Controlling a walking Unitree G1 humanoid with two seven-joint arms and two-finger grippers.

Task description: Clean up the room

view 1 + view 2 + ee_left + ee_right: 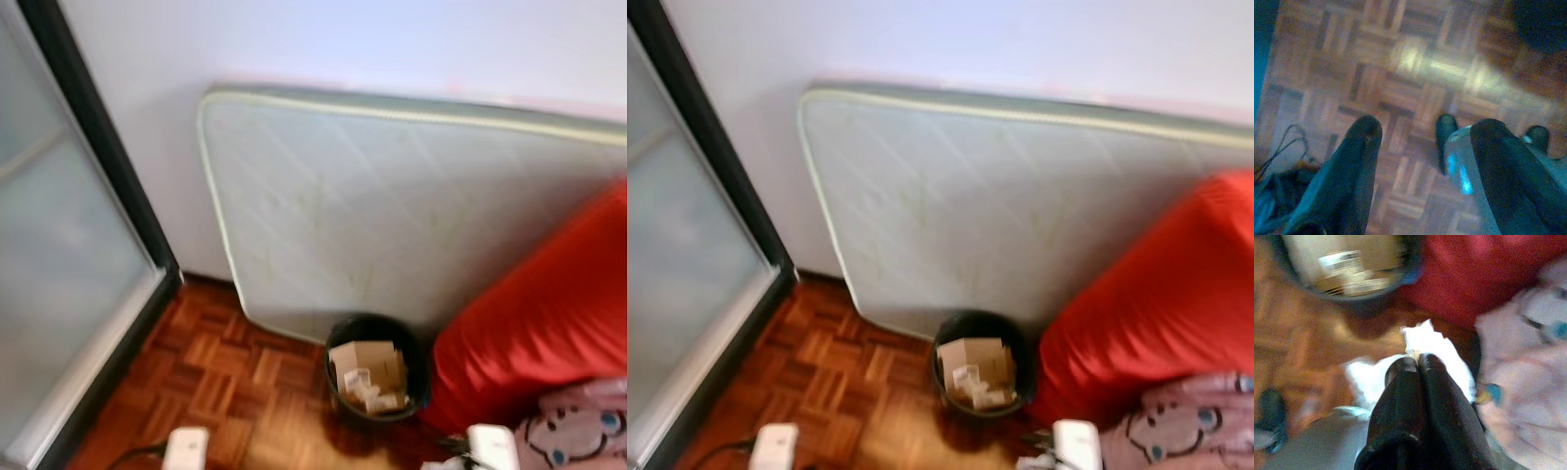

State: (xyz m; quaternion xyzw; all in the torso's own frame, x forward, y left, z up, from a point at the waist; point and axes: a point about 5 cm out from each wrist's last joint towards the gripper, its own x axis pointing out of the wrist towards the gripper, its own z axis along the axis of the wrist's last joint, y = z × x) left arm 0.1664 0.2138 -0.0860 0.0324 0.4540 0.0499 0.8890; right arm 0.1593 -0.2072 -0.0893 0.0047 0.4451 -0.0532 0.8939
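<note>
The right gripper (1418, 363) has its jaws pressed together on a crumpled white paper (1437, 350), just above the wood floor (225, 377). The black bin (377, 367) stands near it, against a pale mattress (392, 206) leaning on the wall. Cardboard (367, 372) fills the bin. A red blanket (549, 313) lies beside it. The left gripper (1422, 152) hangs over the floor, jaws wide apart, holding nothing.

Crumpled white paper (1425, 352) pinched in the closed right gripper (1418, 363) above the parquet, near a round black bin (377, 367) holding cardboard scraps, beside the red bedding
</note>
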